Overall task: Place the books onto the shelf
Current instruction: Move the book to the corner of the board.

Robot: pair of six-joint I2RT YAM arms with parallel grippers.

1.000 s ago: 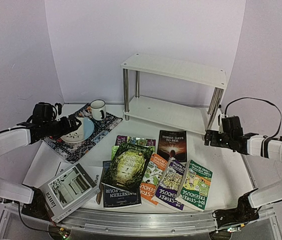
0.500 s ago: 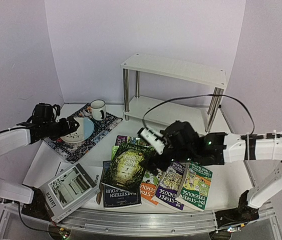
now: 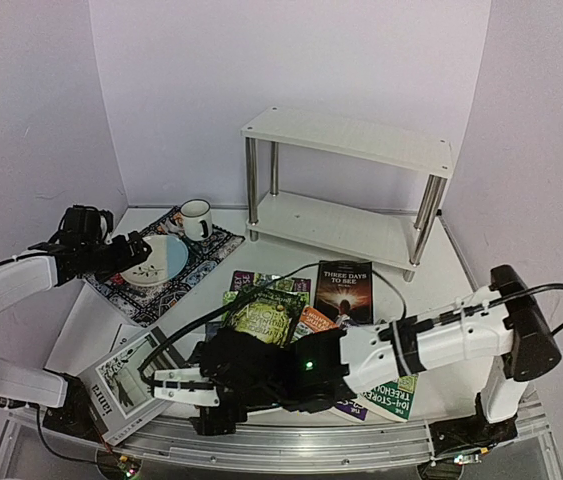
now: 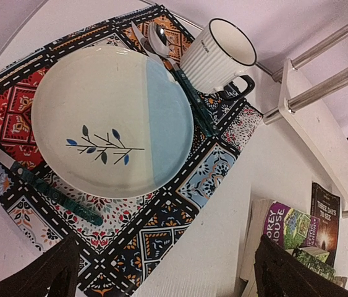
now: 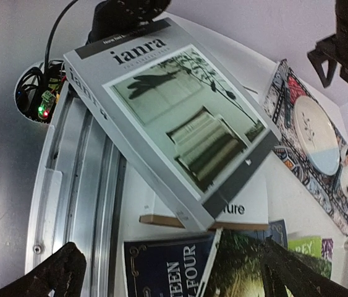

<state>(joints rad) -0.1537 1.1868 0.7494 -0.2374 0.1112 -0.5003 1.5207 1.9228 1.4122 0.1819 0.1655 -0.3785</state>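
Observation:
Several books lie spread across the table's front: a grey "ianra" book (image 3: 129, 380) (image 5: 174, 124) tilted on a white book (image 5: 248, 210), a navy book (image 5: 167, 266), a dark-green cover (image 3: 261, 320) (image 5: 254, 266), a black one (image 3: 344, 290) and a green paperback (image 3: 393, 395). The white two-tier shelf (image 3: 346, 140) stands at the back with bare boards. My right gripper (image 3: 198, 400) (image 5: 174, 278) hangs open low over the front left, above the navy book and the grey book's corner, holding nothing. My left gripper (image 3: 133, 250) (image 4: 164, 278) is open above the placemat's edge, apart from the books (image 4: 285, 226).
A patterned placemat (image 3: 196, 262) (image 4: 161, 229) at the back left carries a plate (image 3: 156, 262) (image 4: 109, 117), a white mug (image 3: 196, 218) (image 4: 220, 55) and cutlery (image 4: 183, 80). The right arm (image 3: 431, 345) stretches across the front books. A metal rail (image 3: 291, 445) (image 5: 87, 198) runs along the near edge.
My right arm has swung from the right side, across the books, down to the front left by the grey book. The left arm has barely moved.

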